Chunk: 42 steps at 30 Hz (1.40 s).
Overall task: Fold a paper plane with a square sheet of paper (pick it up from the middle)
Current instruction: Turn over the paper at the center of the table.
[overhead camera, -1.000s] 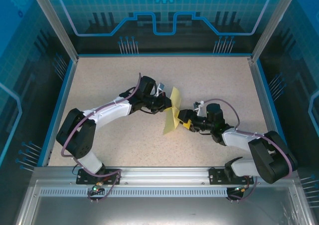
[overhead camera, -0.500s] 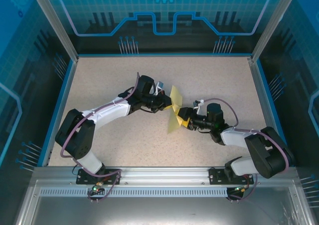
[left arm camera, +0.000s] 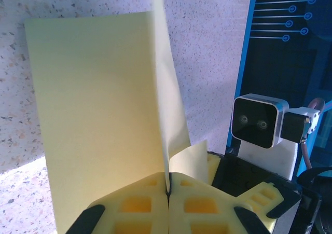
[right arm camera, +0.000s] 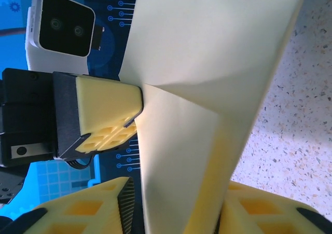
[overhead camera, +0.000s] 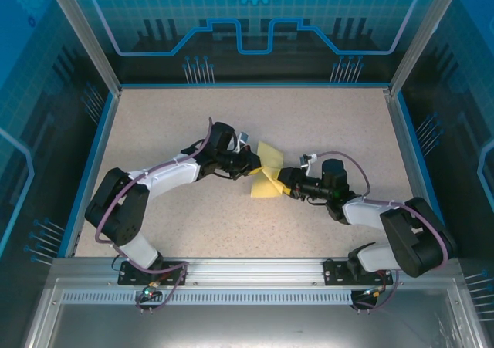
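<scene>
Where blue walls (overhead camera: 154,20) ring the speckled table (overhead camera: 170,120), paper (overhead camera: 268,180) is central.

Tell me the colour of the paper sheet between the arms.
Plain pale yellow, unmarked; the paper sheet shows best in the left wrist view.

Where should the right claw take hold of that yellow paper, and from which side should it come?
Probably the folded middle of the paper, coming in sideways from the right, opposite the left gripper that pinches it. The thin paper points edge-on toward the right gripper, so one finger fits on each flat face.
</scene>
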Each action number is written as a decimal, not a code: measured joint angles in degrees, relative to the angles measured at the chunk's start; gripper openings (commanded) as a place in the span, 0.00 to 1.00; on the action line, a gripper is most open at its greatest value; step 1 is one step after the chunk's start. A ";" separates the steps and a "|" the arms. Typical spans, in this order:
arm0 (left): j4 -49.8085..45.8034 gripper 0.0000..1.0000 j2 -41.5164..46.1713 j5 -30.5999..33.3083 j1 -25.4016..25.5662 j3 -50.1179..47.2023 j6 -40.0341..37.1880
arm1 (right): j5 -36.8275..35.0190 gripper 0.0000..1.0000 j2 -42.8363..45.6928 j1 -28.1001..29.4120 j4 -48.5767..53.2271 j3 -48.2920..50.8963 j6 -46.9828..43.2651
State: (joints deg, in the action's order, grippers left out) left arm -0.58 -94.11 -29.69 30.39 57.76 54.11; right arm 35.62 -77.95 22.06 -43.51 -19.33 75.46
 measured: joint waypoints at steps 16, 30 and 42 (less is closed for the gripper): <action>1.77 0.11 0.00 -0.22 -0.48 -2.36 0.00 | 0.90 0.26 0.39 -0.52 0.92 0.00 -0.68; 2.27 0.33 0.00 -0.44 -0.79 -2.80 -0.24 | 0.98 0.10 0.42 -0.74 4.81 -0.59 -2.99; -12.96 0.68 0.07 4.04 -3.15 5.90 -10.69 | -8.26 0.01 6.08 -0.68 45.68 -18.64 -27.19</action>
State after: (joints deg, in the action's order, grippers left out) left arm -13.54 -94.04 -25.65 27.24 63.66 43.42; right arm 27.35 -71.88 21.39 2.17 -37.98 48.27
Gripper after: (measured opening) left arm 0.669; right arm 0.049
